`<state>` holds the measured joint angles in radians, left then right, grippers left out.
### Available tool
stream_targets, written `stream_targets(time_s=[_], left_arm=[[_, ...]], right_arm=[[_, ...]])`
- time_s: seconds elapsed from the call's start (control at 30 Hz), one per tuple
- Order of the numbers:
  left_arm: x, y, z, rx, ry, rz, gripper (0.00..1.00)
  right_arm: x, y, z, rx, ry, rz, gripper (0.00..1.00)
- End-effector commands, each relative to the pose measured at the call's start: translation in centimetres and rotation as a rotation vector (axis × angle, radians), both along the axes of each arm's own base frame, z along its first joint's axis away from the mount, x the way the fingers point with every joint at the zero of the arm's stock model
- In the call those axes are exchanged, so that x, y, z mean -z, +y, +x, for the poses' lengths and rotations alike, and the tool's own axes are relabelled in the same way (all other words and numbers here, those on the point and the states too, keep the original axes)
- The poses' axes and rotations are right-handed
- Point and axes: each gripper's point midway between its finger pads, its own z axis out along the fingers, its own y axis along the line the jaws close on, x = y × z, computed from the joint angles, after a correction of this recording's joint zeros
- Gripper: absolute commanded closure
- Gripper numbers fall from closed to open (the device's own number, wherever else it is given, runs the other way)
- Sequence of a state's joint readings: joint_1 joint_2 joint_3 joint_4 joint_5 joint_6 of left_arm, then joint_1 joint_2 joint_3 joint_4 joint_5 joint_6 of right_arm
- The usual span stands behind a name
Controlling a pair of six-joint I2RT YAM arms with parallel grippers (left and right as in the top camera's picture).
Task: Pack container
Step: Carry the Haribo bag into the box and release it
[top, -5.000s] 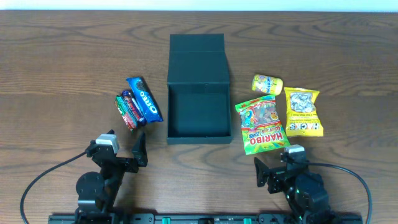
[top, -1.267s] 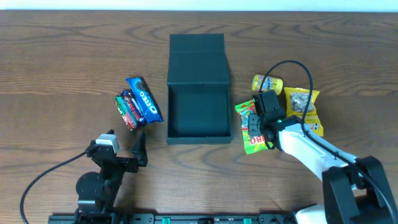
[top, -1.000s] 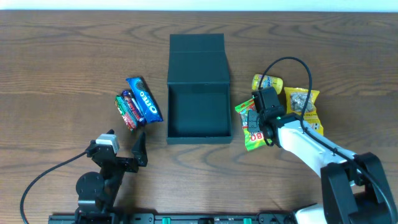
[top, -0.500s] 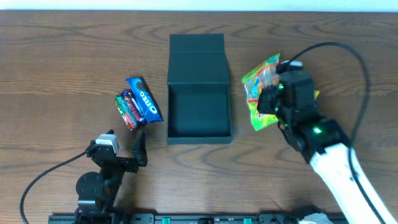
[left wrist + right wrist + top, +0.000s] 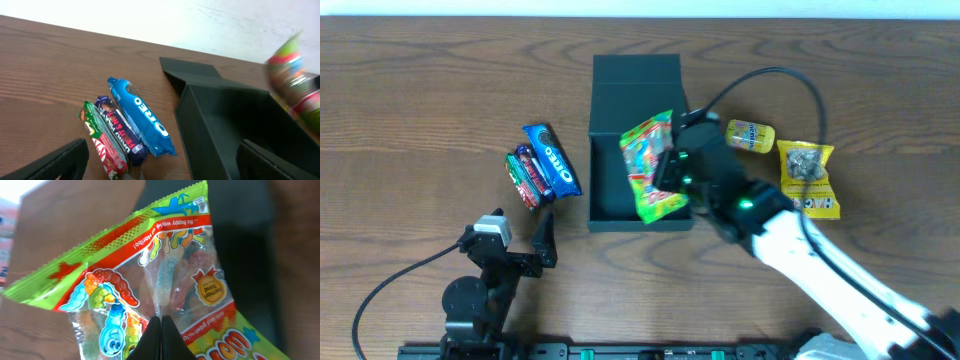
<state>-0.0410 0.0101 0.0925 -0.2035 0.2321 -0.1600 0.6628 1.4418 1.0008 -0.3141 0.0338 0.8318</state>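
The container, a dark box with its flap lid open at the back, stands mid-table. A green Haribo gummy bag hangs over the box's open cavity, with my right gripper shut on it. In the right wrist view the closed fingertips pinch the bag's clear middle, with the dark box below. My left gripper rests open near the front edge, holding nothing. Its wrist view shows the box and the blurred bag.
A blue Oreo pack, a purple bar and a green-red bar lie together left of the box. To its right lie a small yellow pack and a yellow bag. The right arm's cable arcs above them.
The right arm lifted the Haribo bag off the table right of the box and carried it left, over the box. The left arm has not moved.
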Motion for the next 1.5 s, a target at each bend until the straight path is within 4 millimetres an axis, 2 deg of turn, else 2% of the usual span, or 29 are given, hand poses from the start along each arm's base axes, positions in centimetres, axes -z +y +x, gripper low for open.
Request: stream_targets(time_s=[0.0,0.13,0.33,0.37,0.43,0.5,0.53,0.7,0.77,0.8,0.83,0.87,0.97,1.03,1.1,1.47], left_arm=[[1.3,0.1,0.0,-0.003,0.027,0.008,0.05],[1.3,0.1,0.0,-0.003,0.027,0.008,0.05],[1.3,0.1,0.0,-0.003,0.027,0.008,0.05],[1.3,0.1,0.0,-0.003,0.027,0.008,0.05],[1.3,0.1,0.0,-0.003,0.027,0.008,0.05],[1.3,0.1,0.0,-0.003,0.027,0.008,0.05],[1.3,0.1,0.0,-0.003,0.027,0.008,0.05],[1.3,0.1,0.0,-0.003,0.027,0.008,0.05],[1.3,0.1,0.0,-0.003,0.027,0.008,0.05],[1.3,0.1,0.0,-0.003,0.027,0.008,0.05],[1.3,0.1,0.0,-0.003,0.027,0.008,0.05],[1.3,0.1,0.0,-0.003,0.027,0.008,0.05],[1.3,0.1,0.0,-0.003,0.026,0.008,0.05],[1.3,0.1,0.0,-0.004,0.027,0.009,0.05],[1.3,0.1,0.0,-0.004,0.027,0.009,0.05],[1.3,0.1,0.0,-0.003,0.026,0.008,0.05]], right_arm=[[-0.3,2.3,1.1,0.097,0.0,0.049,0.99],[1.1,4.1,1.8,0.113,-0.012,-0.014,0.98],[3.0,4.9,2.4,0.16,0.027,0.0,0.97],[3.0,5.2,2.4,0.148,0.033,0.01,0.82],[2.7,6.0,2.3,0.106,0.024,0.029,0.32],[1.3,6.5,2.5,0.04,-0.03,0.01,0.03],[0.6,6.5,2.6,0.016,-0.058,-0.003,0.01],[-5.7,5.1,2.7,-0.105,-0.242,-0.091,0.01],[-7.9,2.3,2.2,-0.076,-0.286,-0.155,0.02],[-8.4,1.1,2.1,-0.054,-0.295,-0.187,0.09],[-8.6,0.3,2.1,-0.046,-0.299,-0.212,0.2],[-8.6,-0.4,2.1,-0.047,-0.299,-0.242,0.42],[-6.8,-2.2,1.9,-0.071,-0.244,-0.332,0.81],[-5.0,-3.1,1.8,-0.069,-0.182,-0.378,0.94],[-3.1,-3.5,1.8,-0.082,-0.125,-0.404,0.98],[9.2,-1.2,2.6,-0.202,0.106,-0.498,0.99]])
